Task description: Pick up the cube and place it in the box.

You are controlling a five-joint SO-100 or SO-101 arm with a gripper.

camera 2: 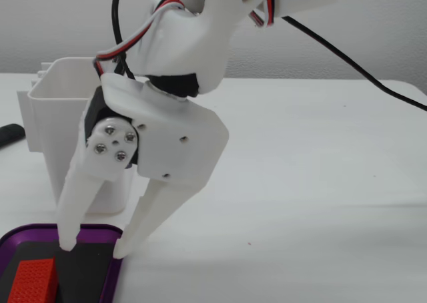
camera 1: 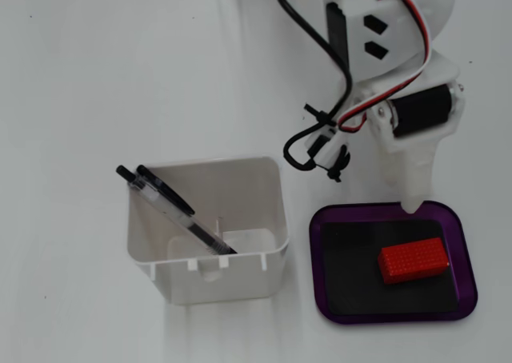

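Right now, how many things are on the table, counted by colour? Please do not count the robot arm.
Red: 1, the cube lying in the tray.
Purple: 1, the tray.
White: 1, the tub.
Black: 2, the pen leaning in the tub and a thing on the table beyond the tub.
Total: 5.

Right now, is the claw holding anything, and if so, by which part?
Nothing is held. The white claw hangs open and empty above the shallow purple tray's rim, while the small ridged red block lies flat on the tray's black floor.
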